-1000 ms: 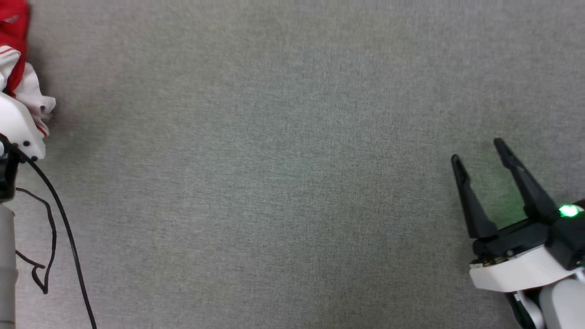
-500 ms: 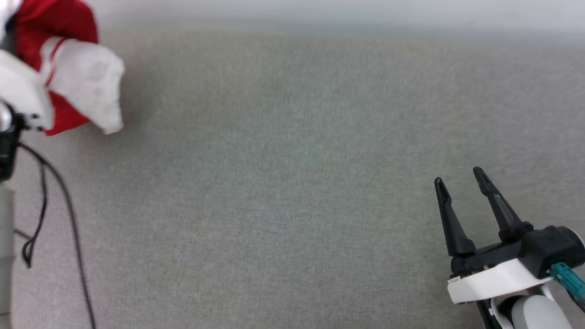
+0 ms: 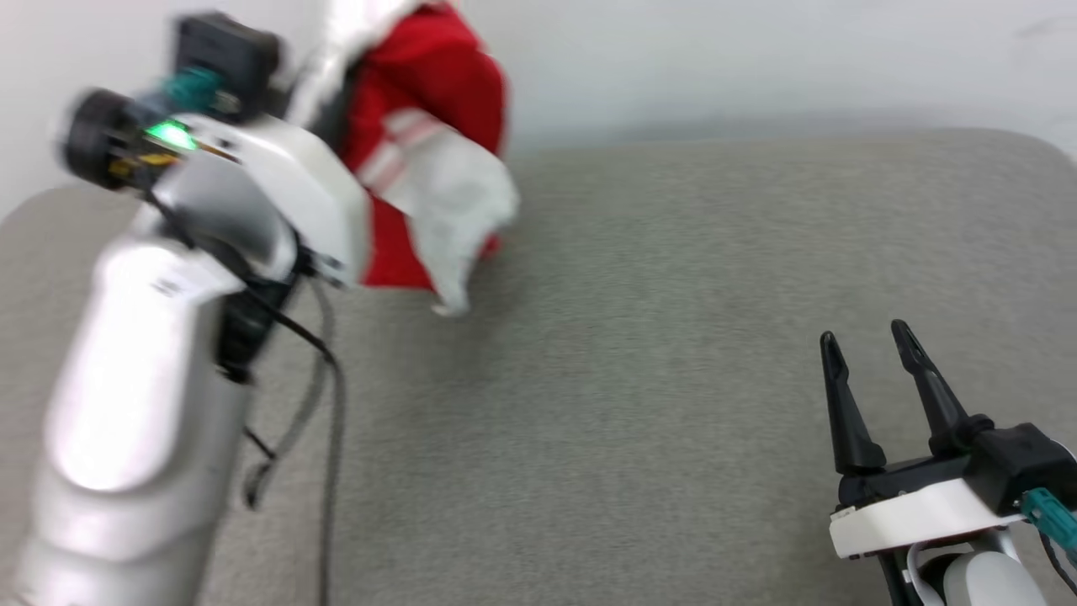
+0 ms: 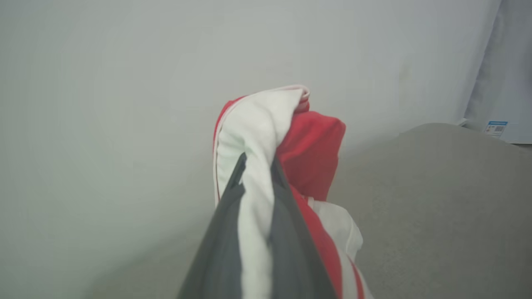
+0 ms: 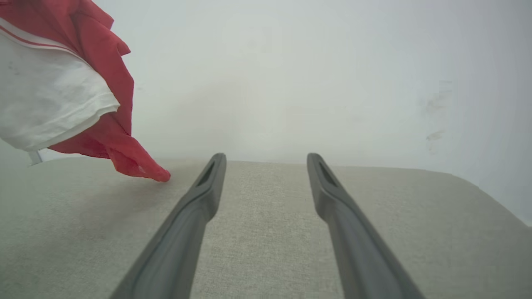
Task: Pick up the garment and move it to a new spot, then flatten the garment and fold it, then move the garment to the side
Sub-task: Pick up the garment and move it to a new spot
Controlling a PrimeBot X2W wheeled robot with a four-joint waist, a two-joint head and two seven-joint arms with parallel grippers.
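Your left gripper (image 4: 257, 162) has its two dark fingers pinching a narrow fold of white fabric, and everything else of the red basketball-style T-shirt with white sleeves and striped trim (image 3: 421, 109) hangs from that one pinch as a bunched lump above the far-left part of the grey fabric-covered table (image 3: 639, 379). That thin bite is the main worry. The weight of the bundle pulls on a single soft fold, so a quick swing or a sudden stop could slide the fabric out, and this close to the table's far edge and the pale wall (image 3: 757, 50) behind it the shirt could drop off the table where you would struggle to reach it. Watch the lowest red corner in the right wrist view. It hangs close to the table surface, and I cannot tell whether it touches. If it drags, it could tug against your hold or roll the shirt under itself. The loose black cable (image 3: 332, 438) beside your left forearm hangs near the fabric and could snag it. Your right gripper (image 3: 865, 332) sits over the near-right part of the table, fingers spread and empty, well apart from the shirt, so it cannot catch a slip. Set the shirt down bunched like this and you will likely get a heap that needs much flattening.
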